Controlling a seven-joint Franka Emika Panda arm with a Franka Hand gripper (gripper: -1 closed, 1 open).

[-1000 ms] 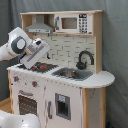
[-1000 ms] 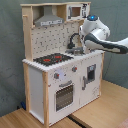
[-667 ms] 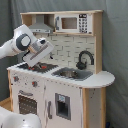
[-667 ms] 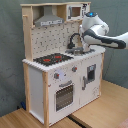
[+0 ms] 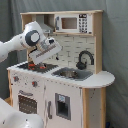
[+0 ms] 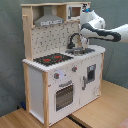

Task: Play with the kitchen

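Observation:
The kitchen (image 5: pixel 60 90) is a tall white and light-wood toy, seen in both exterior views. It has a black-red stovetop (image 5: pixel 36 66), a grey sink (image 5: pixel 70 74), a black faucet (image 5: pixel 85 59) and a microwave shelf (image 5: pixel 72 23). In the first exterior view my gripper (image 5: pixel 40 60) hangs tilted just above the stovetop, near its edge beside the sink. In the second exterior view the kitchen (image 6: pixel 60 85) shows its hood (image 6: pixel 48 20) and oven door (image 6: pixel 64 95). There my arm (image 6: pixel 102 31) reaches in from the right above the sink (image 6: pixel 82 50), and the gripper is visible just right of the faucet (image 6: pixel 75 40).
The pegboard back wall (image 6: pixel 50 40) and the hood overhang close off the space above the counter. A wooden floor (image 6: pixel 100 110) lies in front of the kitchen. A grey curtain (image 5: pixel 115 40) hangs behind it.
The gripper has moved from the stovetop's outer side toward the sink and stayed at the same height over the counter.

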